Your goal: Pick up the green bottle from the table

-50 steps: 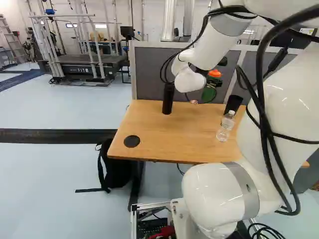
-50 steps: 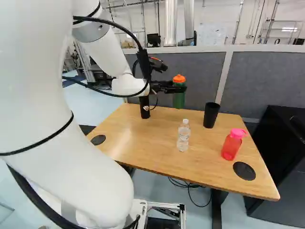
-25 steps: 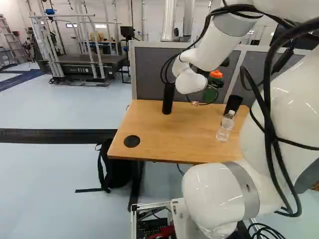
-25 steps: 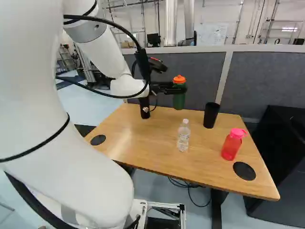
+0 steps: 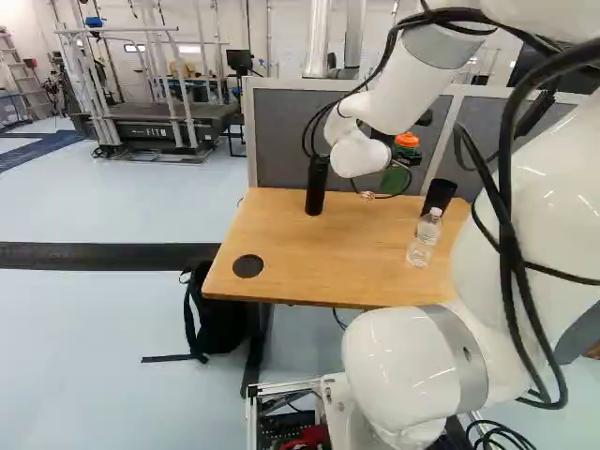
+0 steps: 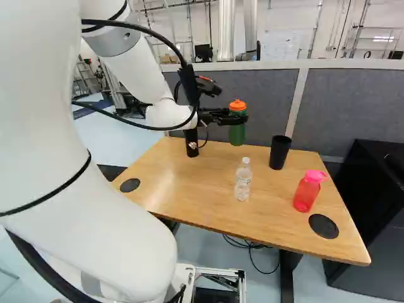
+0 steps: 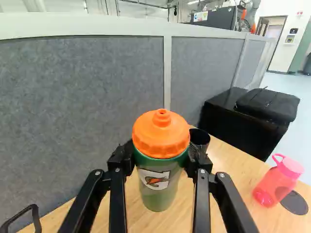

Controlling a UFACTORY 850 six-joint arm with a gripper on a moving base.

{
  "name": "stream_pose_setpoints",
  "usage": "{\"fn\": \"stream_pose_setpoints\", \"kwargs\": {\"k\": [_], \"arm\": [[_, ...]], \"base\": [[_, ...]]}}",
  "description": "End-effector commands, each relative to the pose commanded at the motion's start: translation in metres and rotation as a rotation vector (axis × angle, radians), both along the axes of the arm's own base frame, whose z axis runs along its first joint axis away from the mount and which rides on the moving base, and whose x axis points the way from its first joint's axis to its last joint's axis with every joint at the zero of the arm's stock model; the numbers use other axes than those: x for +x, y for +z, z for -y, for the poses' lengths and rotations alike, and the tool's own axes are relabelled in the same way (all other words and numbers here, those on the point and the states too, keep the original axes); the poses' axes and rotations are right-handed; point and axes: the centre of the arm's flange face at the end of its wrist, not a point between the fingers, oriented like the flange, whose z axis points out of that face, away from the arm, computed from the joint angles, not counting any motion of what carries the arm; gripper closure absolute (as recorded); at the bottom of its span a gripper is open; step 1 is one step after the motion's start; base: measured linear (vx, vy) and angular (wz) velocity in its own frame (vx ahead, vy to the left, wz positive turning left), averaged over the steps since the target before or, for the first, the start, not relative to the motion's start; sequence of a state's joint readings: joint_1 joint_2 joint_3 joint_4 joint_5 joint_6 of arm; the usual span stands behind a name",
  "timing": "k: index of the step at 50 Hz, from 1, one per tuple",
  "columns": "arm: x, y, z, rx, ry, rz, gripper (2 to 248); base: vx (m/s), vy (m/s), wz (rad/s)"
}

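In the right base view my gripper holds the green bottle upright near the grey partition, and the bottle appears raised off the wooden table. Seen from the wrist, the gripper is shut on the bottle's upper body, one finger on each side just under the orange cap. The left base view shows the green bottle partly hidden behind the arm's wrist and a cable.
A clear bottle, a black cup and a pink bottle stand on the table. Near its back left is a black cylinder. The partition runs behind, with a black cabinet at the right. Another robot is far off.
The arm's upper links have swung slightly leftward in the right base view. The gripper and the bottle in it have hardly shifted, and the base has stayed still.
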State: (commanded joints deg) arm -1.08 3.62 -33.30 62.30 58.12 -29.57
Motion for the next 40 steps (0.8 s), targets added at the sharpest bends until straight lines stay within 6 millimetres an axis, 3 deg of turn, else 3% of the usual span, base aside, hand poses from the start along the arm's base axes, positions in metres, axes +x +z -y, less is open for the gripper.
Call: {"fn": "stream_pose_setpoints", "kwargs": {"k": [40], "arm": [[-0.011,-0.011,-0.007,-0.022,0.100,0.002,128]], "base": [[0.000,0.000,0.000]]}}
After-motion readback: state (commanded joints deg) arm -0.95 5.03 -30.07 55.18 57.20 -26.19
